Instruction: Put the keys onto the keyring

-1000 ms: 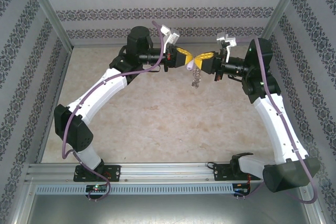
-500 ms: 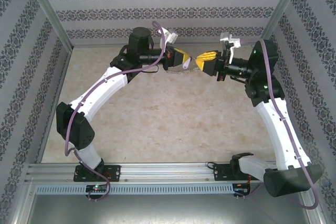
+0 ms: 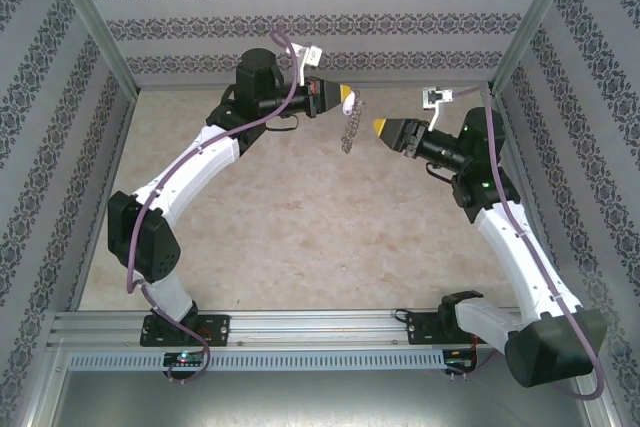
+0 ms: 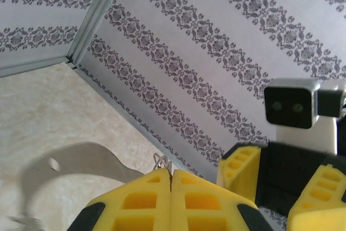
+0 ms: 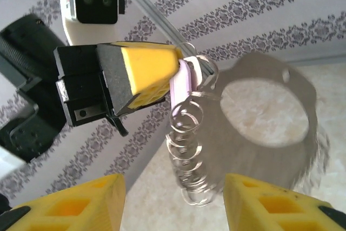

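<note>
My left gripper (image 3: 345, 99) is shut, high over the far middle of the table, and the keyring (image 3: 348, 130) dangles from its tips. A thin wire of the keyring (image 4: 161, 162) is pinched between the yellow fingers (image 4: 146, 198). In the right wrist view the keyring's grey hoop (image 5: 259, 68) hangs blurred, with a column of small wire loops (image 5: 186, 155) along its near rim. A small pale flat piece, the key (image 5: 181, 84), sits at the left fingertip (image 5: 146, 71). My right gripper (image 3: 381, 127) is open a short way right of the keyring, touching nothing; its fingers (image 5: 70, 206) stand either side of the loops.
The beige tabletop (image 3: 300, 217) lies far below both grippers. Patterned walls (image 3: 320, 27) close in the back and sides, with metal corner posts (image 3: 95, 37). The right gripper (image 4: 281, 182) faces the left wrist camera at close range.
The right gripper has opened, let go of the keyring and drawn back to the right. The left gripper has pulled left, and the keyring now hangs from it alone.
</note>
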